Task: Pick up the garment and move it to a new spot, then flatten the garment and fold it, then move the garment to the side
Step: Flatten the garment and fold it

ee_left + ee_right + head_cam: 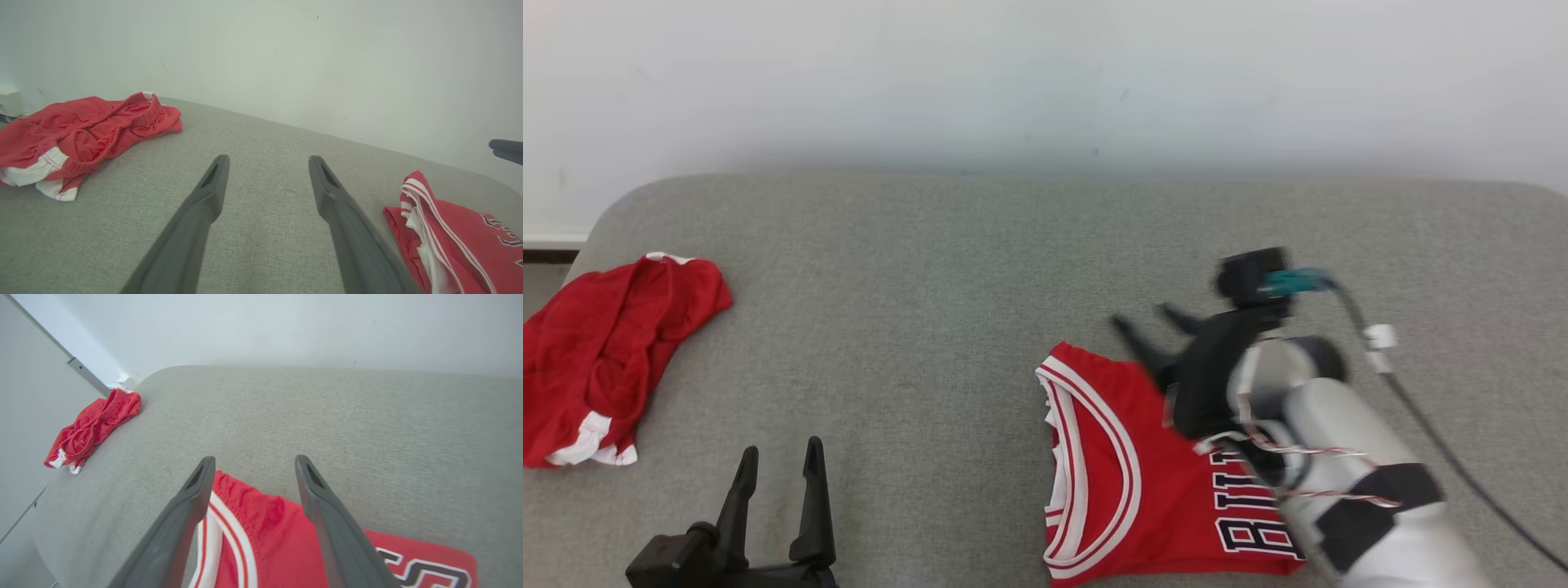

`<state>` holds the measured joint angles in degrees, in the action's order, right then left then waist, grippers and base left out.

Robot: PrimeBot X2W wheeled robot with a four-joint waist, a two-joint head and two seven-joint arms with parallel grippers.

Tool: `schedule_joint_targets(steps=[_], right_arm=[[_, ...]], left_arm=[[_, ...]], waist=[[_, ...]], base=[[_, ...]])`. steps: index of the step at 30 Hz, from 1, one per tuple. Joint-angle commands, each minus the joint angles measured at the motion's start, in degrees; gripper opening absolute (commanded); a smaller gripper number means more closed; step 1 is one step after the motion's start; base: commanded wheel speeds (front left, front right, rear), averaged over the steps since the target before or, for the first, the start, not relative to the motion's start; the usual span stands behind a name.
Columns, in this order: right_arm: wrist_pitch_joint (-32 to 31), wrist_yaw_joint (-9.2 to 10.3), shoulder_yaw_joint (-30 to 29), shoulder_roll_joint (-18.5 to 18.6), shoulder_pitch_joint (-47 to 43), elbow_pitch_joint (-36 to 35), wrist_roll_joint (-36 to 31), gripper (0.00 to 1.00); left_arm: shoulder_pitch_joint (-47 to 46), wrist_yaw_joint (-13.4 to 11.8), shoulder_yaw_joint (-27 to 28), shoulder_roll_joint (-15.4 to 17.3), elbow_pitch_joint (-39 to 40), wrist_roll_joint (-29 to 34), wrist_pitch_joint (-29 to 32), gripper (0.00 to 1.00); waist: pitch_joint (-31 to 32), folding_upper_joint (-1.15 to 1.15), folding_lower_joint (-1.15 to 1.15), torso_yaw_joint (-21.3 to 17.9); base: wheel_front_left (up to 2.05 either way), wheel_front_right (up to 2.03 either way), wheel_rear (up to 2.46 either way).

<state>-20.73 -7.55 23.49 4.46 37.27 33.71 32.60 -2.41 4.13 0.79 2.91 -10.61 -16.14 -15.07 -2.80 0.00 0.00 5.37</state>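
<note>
**foldfan_22:** anyone looking at the head view? where's the red basketball jersey with white trim and black lettering lying right now?

**armchair_rigger:** it's lying folded on the grey fabric-covered surface, down around 5 o'clock, with the striped armhole trim facing 9 o'clock. the pale right forearm is covering part of the lettering.

**foldfan_22:** are the right jaws pinching it?

**armchair_rigger:** nope, they're standing spread wide and gripping nothing. they're hanging over the jersey's far corner, pointing toward 10 o'clock. in the right wrist view the two dark fingers are framing the red cloth, but I can't tell whether the tips are touching it.

**foldfan_22:** and the left side?

**armchair_rigger:** the left jaws are sitting at 7 o'clock in the head view, also spread and holding nothing, pointing at 12 o'clock, well apart from the jersey. in the left wrist view bare grey fabric is showing between them, and the jersey is peeking in at 4 o'clock.

**foldfan_22:** what's that other red thing?

**armchair_rigger:** a crumpled pair of red shorts with white hem trim, lying at 9 o'clock by the surface's left edge, well apart from the jersey.
</note>
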Motion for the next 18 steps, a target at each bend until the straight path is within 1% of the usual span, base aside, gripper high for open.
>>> schedule_joint_targets(steps=[1, 4, 5, 8, 11, 13, 15, 18], right_arm=[[1.81, 0.14, -2.09, 1.82, -1.49, -0.14, -1.55, 1.0], [6.71, 0.14, -7.03, 4.13, -3.75, -0.93, -5.91, 1.0], [6.71, 0.14, -7.03, 4.13, -3.75, -0.93, -5.91, 1.0], [12.25, 0.14, -12.34, 5.79, -7.56, -2.1, -9.88, 1.0], [16.97, 0.14, -16.15, 5.86, -11.74, -4.51, -13.57, 1.0], [20.1, 0.14, -17.24, 6.46, -14.47, -6.59, -15.99, 1.0], [23.41, 0.14, -19.16, 6.25, -17.26, -8.38, -18.03, 1.0], [27.91, 0.14, -20.21, 5.67, -20.86, -10.89, -20.29, 1.0]], left_arm=[[0.66, 0.48, 0.27, 0.0, -0.01, 0.49, -0.1, 1.0], [1.16, 0.57, 0.63, 0.0, -0.18, 0.45, -0.1, 1.0], [1.16, 0.57, 0.63, 0.0, -0.18, 0.45, -0.1, 1.0], [1.73, 0.63, 1.06, 0.0, -0.4, 0.34, -0.1, 1.0], [1.98, 0.57, 1.64, 0.03, -0.57, 0.58, -0.1, 1.0], [2.12, 0.57, 1.9, -0.01, -0.71, 0.69, -0.1, 1.0], [2.35, 0.56, 2.27, 0.01, -0.65, 0.76, -0.1, 1.0], [2.78, 0.43, 2.93, 0.01, -0.52, 0.9, -0.1, 1.0]], waist=[[0.99, 0.0, 0.0, -1.05], [1.86, 0.0, 0.0, -1.88], [1.86, 0.0, 0.0, -1.88], [2.84, 0.0, 0.0, -2.72], [3.6, 0.0, 0.0, -3.72], [3.95, 0.0, 0.0, -4.35], [4.4, 0.0, 0.0, -5.04], [5.0, 0.0, 0.0, -6.09]], base=[[0.0, 0.0, 0.0], [0.0, 0.0, 0.0], [0.0, 0.0, 0.0], [0.0, 0.0, 0.0], [0.0, 0.0, 0.0], [0.0, 0.0, 0.0], [0.0, 0.0, 0.0], [0.0, 0.0, 0.0]])
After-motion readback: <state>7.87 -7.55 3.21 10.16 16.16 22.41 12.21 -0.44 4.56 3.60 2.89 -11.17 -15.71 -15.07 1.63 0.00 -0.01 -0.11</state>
